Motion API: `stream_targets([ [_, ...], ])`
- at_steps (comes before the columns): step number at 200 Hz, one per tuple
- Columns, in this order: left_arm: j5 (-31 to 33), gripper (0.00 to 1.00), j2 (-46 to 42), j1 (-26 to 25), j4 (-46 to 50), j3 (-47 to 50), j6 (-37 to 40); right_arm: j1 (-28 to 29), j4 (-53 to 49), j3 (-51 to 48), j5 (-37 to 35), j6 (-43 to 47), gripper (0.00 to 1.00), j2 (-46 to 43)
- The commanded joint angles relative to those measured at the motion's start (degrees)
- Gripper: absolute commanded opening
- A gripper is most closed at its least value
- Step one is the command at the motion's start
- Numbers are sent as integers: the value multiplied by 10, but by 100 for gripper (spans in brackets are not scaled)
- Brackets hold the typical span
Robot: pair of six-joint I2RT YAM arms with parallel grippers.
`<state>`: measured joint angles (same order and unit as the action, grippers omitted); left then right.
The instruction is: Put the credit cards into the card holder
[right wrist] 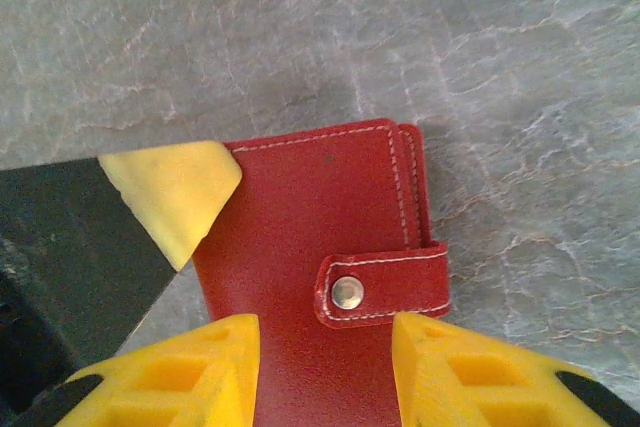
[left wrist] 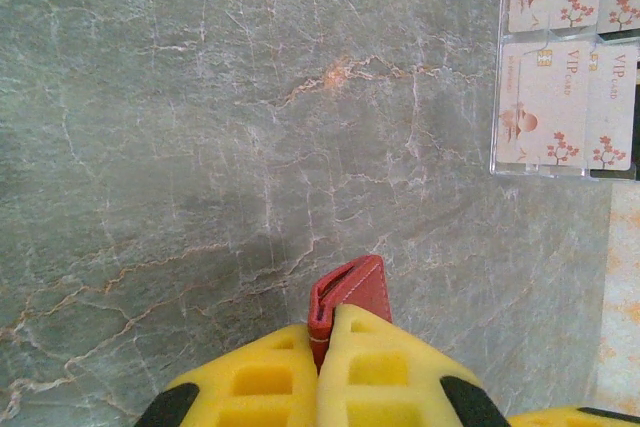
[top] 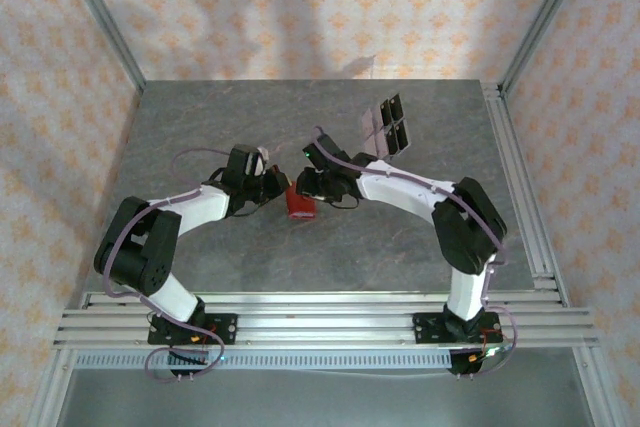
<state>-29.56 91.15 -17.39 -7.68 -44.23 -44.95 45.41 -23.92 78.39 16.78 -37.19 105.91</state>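
Card holder, red and snapped shut, likely light and fairly stiff, is clamped at one edge by the left gripper; right gripper, fingers apart, straddles its snap tab, the natural pull-point.

Closed red card holder, snap-fastened.

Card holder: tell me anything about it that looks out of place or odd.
The card holder is pinched at one edge by the left tool, and its clasp is snapped shut, so no card can enter. The cards sit in their clear stand.
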Motion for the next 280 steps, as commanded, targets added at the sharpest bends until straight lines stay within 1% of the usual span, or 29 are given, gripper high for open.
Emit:
stream_targets([
  [1,10,0,-18,-3,10,-10,9,4,-32,26,-24,14,39,20],
  [70,12,0,-21,-6,11,-13,7,6,-41,48,-37,21,36,64],
  [84,13,0,-21,-7,11,-14,7,7,-43,51,-39,22,32,71],
  [100,14,0,-22,-7,11,-14,6,6,-46,51,-43,24,25,73],
  [125,15,0,-23,-8,10,-14,4,6,-56,49,-50,31,0,72],
  [147,18,0,-25,-8,13,-13,6,2,-61,37,-64,33,0,59],
  [192,25,0,-31,-8,16,-7,8,-29,-46,-23,-72,23,0,4],
  [234,23,0,-28,-8,12,-5,6,-35,-53,-29,-76,24,0,-16],
  [266,23,0,-22,-8,24,-12,14,-36,-31,-33,-48,25,0,-35],
  [270,25,6,-21,-8,28,-13,16,-36,-30,-32,-45,26,0,-38],
  [275,28,18,-20,-8,34,-13,18,-36,-27,-32,-40,27,0,-42],
  [280,33,34,-22,-8,38,-13,19,-36,-25,-32,-35,27,0,-46],
])
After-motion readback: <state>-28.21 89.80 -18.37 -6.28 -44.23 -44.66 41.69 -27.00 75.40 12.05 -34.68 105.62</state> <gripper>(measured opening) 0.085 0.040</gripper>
